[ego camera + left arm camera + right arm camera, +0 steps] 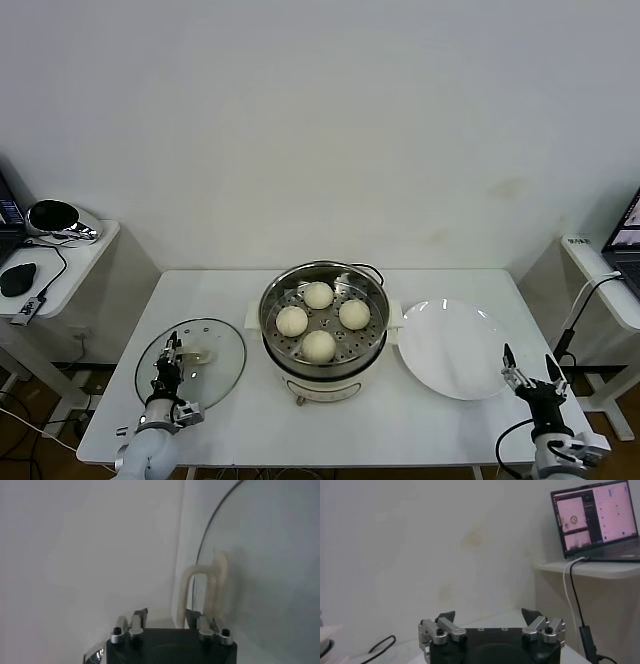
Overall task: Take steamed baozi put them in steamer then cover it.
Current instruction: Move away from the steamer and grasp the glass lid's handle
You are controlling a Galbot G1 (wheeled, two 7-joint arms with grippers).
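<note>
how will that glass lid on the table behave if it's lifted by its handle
The lid is probably rigid and fairly heavy for its size, being glass with a metal rim. Gripped only by its narrow handle, where the left end effector sits, it may swing or tilt. It looks smooth and breakable, so a slip onto the table could crack it.

Head view: bright, even light from above, no harsh shadows. Soft shadow under the steamer (323, 322) on the worktop (240, 420). Small highlights on the steamer's steel rim and on the plate (455, 348); faint sheen on the cover (191, 362). Corners slightly darker.

Left wrist view: washed out, low contrast. The cover (260, 570) and its handle are soft and out of focus at close range.

Right wrist view: wall evenly lit and hazy. The laptop (596, 520) screen glows bright pink.
</note>
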